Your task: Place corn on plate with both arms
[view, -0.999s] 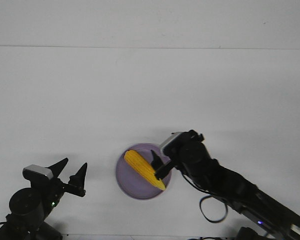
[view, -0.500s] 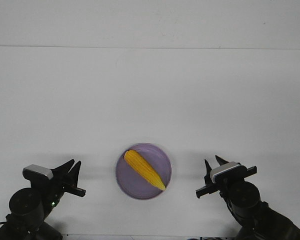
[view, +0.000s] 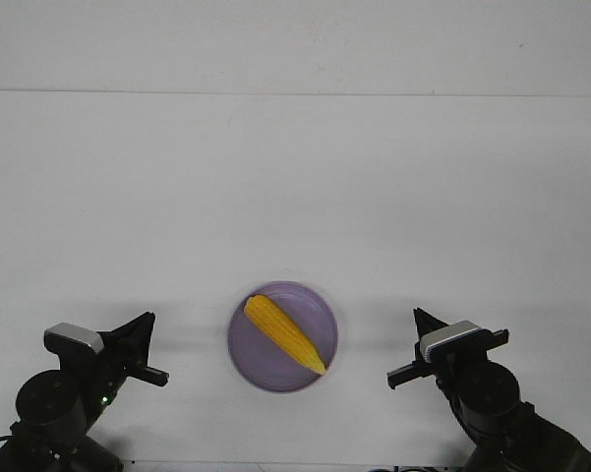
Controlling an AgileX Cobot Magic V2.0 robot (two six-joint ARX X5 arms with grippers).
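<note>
From the front, the corn (view: pixel 284 333) lies diagonally inside the plate (view: pixel 251 362) at the near middle of the surface, apparently delivered. The left gripper (view: pixel 138 344) and right gripper (view: pixel 414 344) flank it, well apart, fingers closed and empty.

There is only one view, the front view, and it looks from high above the robot, forward and steeply down on the white table (view: pixel 295 197). The plate (view: pixel 253 365) sits low in the middle of the picture, and beyond it the table runs far back past a thin seam to the top edge of the view. The camera stands well away, so both arms appear only at the near edge, one on each side of the plate.
</note>
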